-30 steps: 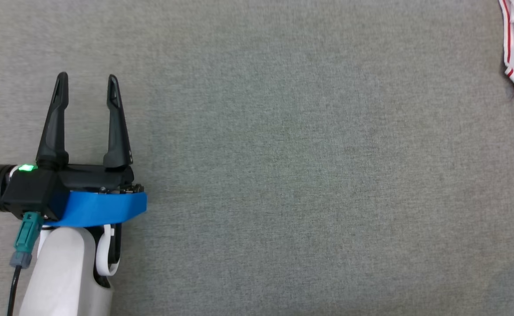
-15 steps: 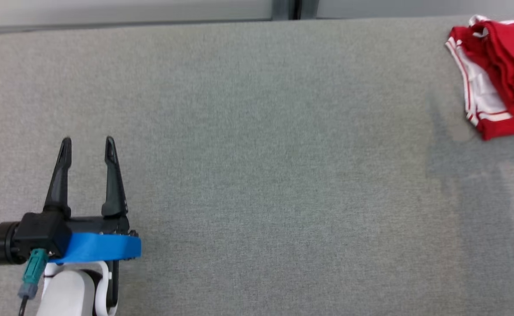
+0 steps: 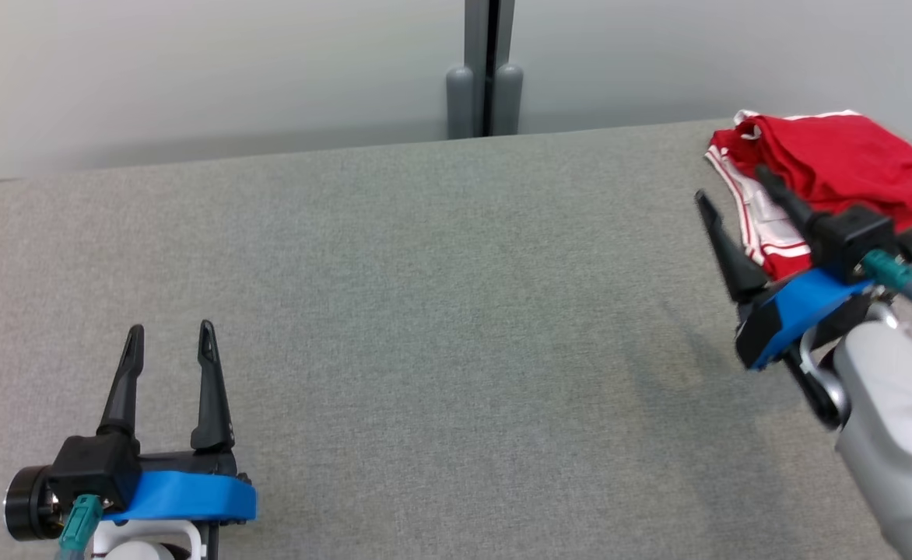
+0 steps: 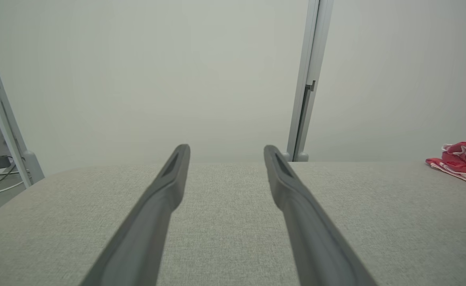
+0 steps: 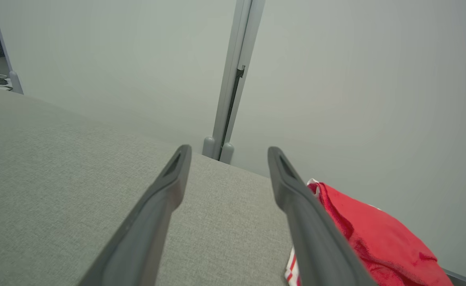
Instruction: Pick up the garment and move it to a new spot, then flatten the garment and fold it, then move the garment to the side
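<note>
The red garment [image 3: 837, 159] is bunched at 2 o'clock on the table [image 3: 456, 311], near the far edge. The right end effector [image 3: 730, 185] beside it is spread wide and empty (so is the left end effector [image 3: 171, 328]). The garment could be shoved off by a sideways bump, or only one layer pinched.

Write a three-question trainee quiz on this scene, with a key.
1. Multiple choice: which is nearer the red garment? A) left tool B) right tool
2. True or false: the garment lies spread flat at the middle of the table.
3. Fill in: the jaws of both tools stand ___.

Key: 1 B. 2 False: it is bunched up near the table's far right corner. 3 open.
</note>
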Controlling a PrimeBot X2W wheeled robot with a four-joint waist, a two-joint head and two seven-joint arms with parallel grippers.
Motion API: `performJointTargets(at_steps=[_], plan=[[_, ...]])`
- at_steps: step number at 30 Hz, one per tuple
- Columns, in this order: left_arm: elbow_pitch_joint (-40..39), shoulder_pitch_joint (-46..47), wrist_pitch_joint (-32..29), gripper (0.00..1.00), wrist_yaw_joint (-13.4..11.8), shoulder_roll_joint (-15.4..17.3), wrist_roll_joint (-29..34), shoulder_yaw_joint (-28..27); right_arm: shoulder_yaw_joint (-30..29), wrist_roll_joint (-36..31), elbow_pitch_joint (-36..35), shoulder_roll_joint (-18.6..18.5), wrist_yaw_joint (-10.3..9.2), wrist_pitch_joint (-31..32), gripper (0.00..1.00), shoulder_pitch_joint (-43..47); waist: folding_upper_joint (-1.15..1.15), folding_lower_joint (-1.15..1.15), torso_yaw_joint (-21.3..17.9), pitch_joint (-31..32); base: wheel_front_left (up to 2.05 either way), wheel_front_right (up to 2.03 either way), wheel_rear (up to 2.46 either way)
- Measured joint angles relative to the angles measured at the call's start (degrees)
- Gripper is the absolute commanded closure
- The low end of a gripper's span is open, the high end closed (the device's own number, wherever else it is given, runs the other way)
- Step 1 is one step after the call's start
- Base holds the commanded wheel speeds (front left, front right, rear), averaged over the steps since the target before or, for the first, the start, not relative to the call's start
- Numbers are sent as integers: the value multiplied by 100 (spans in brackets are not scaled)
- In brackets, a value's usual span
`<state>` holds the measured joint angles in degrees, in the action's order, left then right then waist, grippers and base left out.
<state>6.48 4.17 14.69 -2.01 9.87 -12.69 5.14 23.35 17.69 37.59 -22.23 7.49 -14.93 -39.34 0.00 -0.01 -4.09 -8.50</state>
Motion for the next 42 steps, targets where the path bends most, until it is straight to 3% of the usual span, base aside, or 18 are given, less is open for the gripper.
performJointTargets(at_steps=[8,28,42], plan=[[56,-235,-47,0,-34,4,-93,-7,-267,-21,-539,368,0,-4,0,904,0,0,-160,374,0,0,0],[90,-405,-176,0,-99,45,-236,90,-2148,-812,-2446,1532,0,260,0,3298,0,1,153,646,0,0,0],[75,-461,-304,0,-157,105,-280,110,-2449,-1121,-3263,1886,0,749,0,3875,0,1,298,796,0,0,0]])
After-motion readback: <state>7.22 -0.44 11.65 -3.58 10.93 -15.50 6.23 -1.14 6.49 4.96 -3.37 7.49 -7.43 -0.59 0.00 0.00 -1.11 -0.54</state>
